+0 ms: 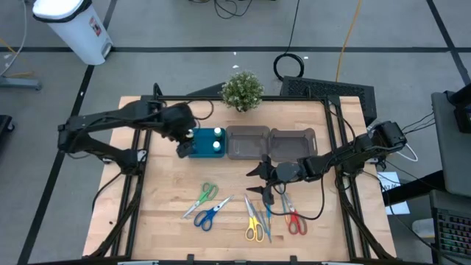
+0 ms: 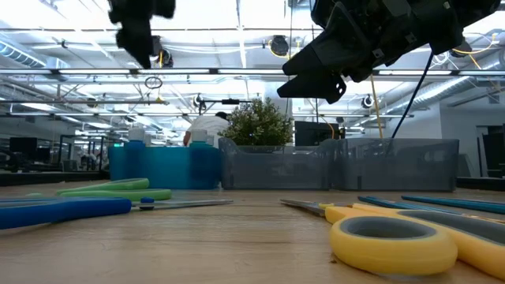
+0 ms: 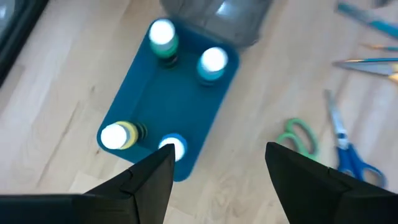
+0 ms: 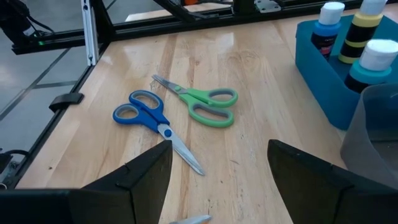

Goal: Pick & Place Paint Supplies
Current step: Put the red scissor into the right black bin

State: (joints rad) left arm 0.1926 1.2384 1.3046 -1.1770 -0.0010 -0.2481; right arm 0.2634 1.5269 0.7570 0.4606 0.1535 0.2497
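The worktop [image 1: 169, 221] carries everything, and the two grey bins [image 1: 271, 143] at its middle rear serve as the landmark. Both bins look empty from above, so by my reading nothing has been placed in them yet and the sorting is barely begun.

Touching the bins on their left side is the teal tray [image 1: 206, 143], which holds the four white-capped bottles [image 3: 163, 38], one near each corner. The left gripper [image 1: 184, 143] hovers above the tray's far-from-bins edge with its fingers spread and nothing between them.

In front of the bins, the right gripper [image 1: 259, 181] hangs above the worktop, also spread wide and empty.

All scissors lie loose on the wood in front of the bins: the green scissors [image 1: 206, 193] and blue scissors [image 1: 208, 214] well to the left, the yellow scissors [image 1: 254, 224] and red scissors [image 1: 293, 218] almost straight ahead of them. Thin blue sticks [image 1: 266, 217] lie between the yellow and red pairs. Every one of these is still to be picked up.
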